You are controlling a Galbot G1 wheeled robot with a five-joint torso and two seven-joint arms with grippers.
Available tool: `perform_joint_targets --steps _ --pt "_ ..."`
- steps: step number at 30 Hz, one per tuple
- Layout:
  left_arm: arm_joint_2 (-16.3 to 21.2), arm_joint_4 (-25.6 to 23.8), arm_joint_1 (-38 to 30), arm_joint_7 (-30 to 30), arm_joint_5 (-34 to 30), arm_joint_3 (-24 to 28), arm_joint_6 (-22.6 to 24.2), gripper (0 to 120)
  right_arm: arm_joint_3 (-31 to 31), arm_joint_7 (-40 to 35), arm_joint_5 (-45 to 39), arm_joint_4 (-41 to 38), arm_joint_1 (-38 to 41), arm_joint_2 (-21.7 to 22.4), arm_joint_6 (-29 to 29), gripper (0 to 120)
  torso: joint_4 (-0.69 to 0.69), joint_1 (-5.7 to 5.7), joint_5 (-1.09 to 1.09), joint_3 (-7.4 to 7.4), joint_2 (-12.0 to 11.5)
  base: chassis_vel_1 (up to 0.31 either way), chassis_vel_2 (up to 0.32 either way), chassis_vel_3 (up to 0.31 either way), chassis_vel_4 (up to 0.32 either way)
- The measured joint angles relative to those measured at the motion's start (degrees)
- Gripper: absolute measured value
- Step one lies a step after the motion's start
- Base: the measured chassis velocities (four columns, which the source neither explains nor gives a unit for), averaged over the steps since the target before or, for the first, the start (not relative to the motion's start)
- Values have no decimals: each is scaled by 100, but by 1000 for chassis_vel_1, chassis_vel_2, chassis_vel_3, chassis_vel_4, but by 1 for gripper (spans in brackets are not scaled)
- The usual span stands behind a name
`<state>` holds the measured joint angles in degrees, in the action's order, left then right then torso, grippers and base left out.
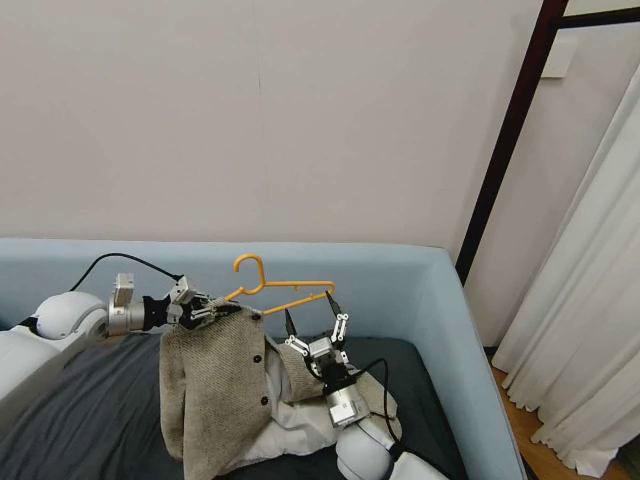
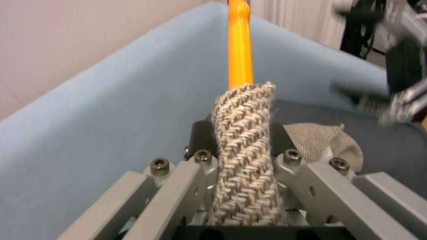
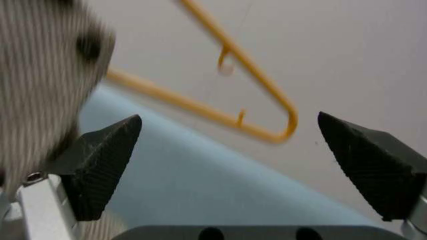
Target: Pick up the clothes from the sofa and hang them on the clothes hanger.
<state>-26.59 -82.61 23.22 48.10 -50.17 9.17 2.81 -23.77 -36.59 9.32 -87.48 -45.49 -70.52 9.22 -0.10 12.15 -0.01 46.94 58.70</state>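
An orange hanger (image 1: 292, 291) is held up over the sofa by my left gripper (image 1: 207, 309), which is shut on its left shoulder together with the beige tweed garment (image 1: 213, 390) draped there. In the left wrist view the fingers (image 2: 175, 186) clamp the woven cloth (image 2: 243, 125) wrapped over the orange bar (image 2: 240, 45). The rest of the garment hangs down onto the seat. My right gripper (image 1: 315, 322) stands open just below the hanger's bare right end (image 3: 270, 107), touching nothing. The garment's edge (image 3: 40, 70) lies beside one of its fingertips (image 3: 100, 165).
The light blue sofa back (image 1: 400, 275) runs behind the hanger, and the dark seat cushion (image 1: 90, 410) lies below. A dark vertical pole (image 1: 505, 140) and a white curtain (image 1: 590, 300) stand to the right, beyond the sofa arm (image 1: 480, 370).
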Motion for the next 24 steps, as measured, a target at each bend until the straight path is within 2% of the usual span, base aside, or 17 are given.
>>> perform_joint_targets --steps 3,6,14,21,24 --pt "91 -127 18 -94 -131 -68 14 9 -329 -317 -69 45 -6 -56 -882 100 0 0 0 0 0 0 0 0 0" --pt "161 -223 90 -134 -210 -171 22 9 -490 -444 50 212 49 -176 -1193 100 2 0 0 0 0 0 0 0 0" --pt "243 -338 420 -180 -252 -419 22 9 -843 -543 284 439 184 -510 -1291 100 3 0 -1 0 0 0 0 0 0" --pt "190 -321 441 -192 -245 -438 -1 9 -975 -522 343 581 211 -548 -1271 100 1 0 0 0 0 0 0 0 0" --pt "179 -332 430 -211 -251 -438 -41 9 -1015 -642 479 732 202 -599 -1547 93 1 0 0 0 0 0 0 0 0"
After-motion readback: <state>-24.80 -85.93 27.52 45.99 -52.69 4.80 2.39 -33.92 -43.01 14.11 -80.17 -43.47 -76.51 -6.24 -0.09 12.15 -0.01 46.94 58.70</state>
